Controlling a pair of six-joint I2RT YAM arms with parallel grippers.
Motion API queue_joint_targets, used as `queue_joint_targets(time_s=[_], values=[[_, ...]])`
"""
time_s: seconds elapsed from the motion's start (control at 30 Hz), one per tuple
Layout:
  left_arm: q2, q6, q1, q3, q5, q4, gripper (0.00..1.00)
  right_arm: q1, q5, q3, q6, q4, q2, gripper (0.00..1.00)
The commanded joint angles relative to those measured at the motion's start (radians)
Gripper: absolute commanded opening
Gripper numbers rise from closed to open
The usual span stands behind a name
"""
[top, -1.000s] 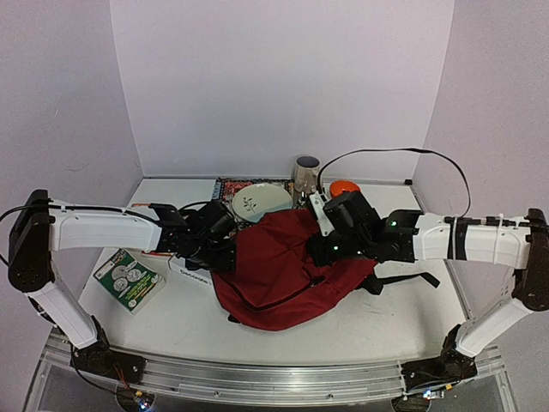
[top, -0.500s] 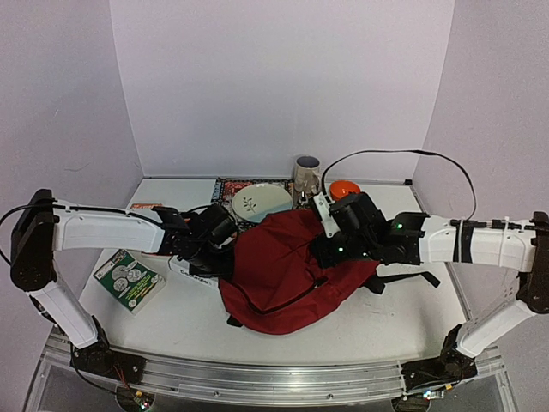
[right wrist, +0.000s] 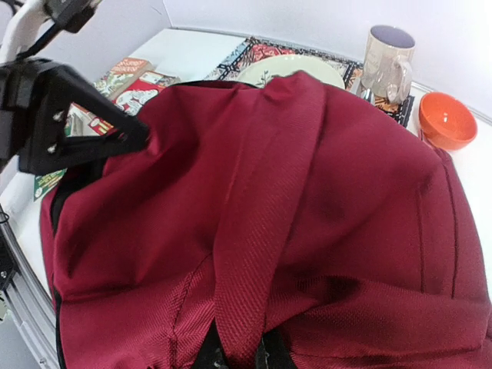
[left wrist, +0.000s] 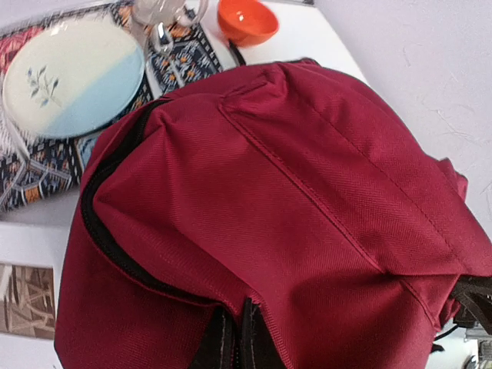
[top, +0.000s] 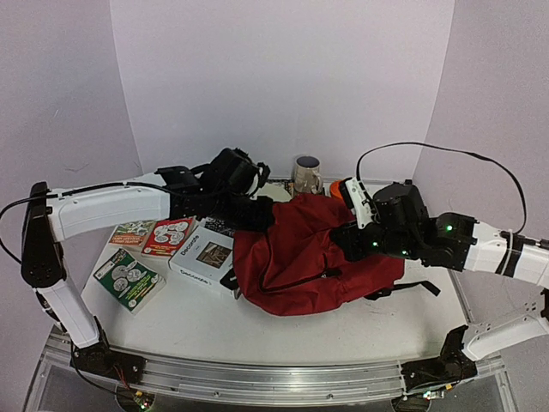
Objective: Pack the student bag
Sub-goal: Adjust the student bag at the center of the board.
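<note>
At the far left of the table (top: 257,330) lie a green booklet (top: 127,279), a red booklet (top: 168,236) and a white book (top: 204,256), all clear of both grippers and not yet packed. Just right of them, the left gripper (right wrist: 144,136) has its fingers shut tight on a pinch of fabric at the upper left edge of the student bag (top: 300,257), close beside the black zipper (left wrist: 104,231) that curves along that side. The bag sits mid-table, its lower part resting on the surface and its top drawn up between the two arms. It lies in front of a plate (left wrist: 73,77), a mug (top: 306,174) and an orange bowl (left wrist: 246,19). It looks soft and limp: the cloth folds and sags wherever it is not held, so it is probably light and will not hold its mouth open unaided. Thin cloth can slide out of a narrow pinch, so the seams, the zipper hem or the black strap (top: 410,287) trailing at the right seem firmer places to grasp. On the right, the right gripper (right wrist: 238,352) is likewise closed, clamping a raised ridge of red fabric near the bag's top. Pulling the two held edges apart would probably spread the opening, though how far the zipper is undone cannot be told.
</note>
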Motion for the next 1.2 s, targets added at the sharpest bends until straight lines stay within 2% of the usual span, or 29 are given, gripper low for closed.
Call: queue_joint_targets(time_s=[0.0, 0.23, 0.5, 0.63, 0.77, 0.9, 1.17], values=[[0.064, 0.140, -0.007, 0.094, -0.041, 0.059, 0.00, 0.004, -0.014, -0.002, -0.028, 0.061, -0.061, 0.00], [0.197, 0.226, 0.006, 0.124, -0.181, 0.080, 0.00, 0.004, -0.037, -0.030, 0.001, 0.110, 0.002, 0.00], [0.315, 0.258, 0.061, 0.128, -0.264, 0.161, 0.03, 0.004, -0.063, -0.035, 0.113, 0.211, 0.154, 0.00], [0.311, 0.253, 0.071, 0.100, -0.304, 0.195, 0.13, 0.004, -0.029, -0.004, 0.211, 0.224, 0.240, 0.00], [0.242, 0.237, 0.067, 0.023, -0.306, 0.232, 0.33, 0.004, -0.006, 0.030, 0.292, 0.234, 0.302, 0.00], [0.139, 0.230, 0.042, -0.075, -0.316, 0.270, 0.47, 0.004, 0.015, 0.062, 0.331, 0.234, 0.332, 0.00], [-0.016, 0.217, -0.073, -0.232, -0.343, 0.317, 0.59, 0.004, 0.048, 0.086, 0.328, 0.234, 0.320, 0.00]])
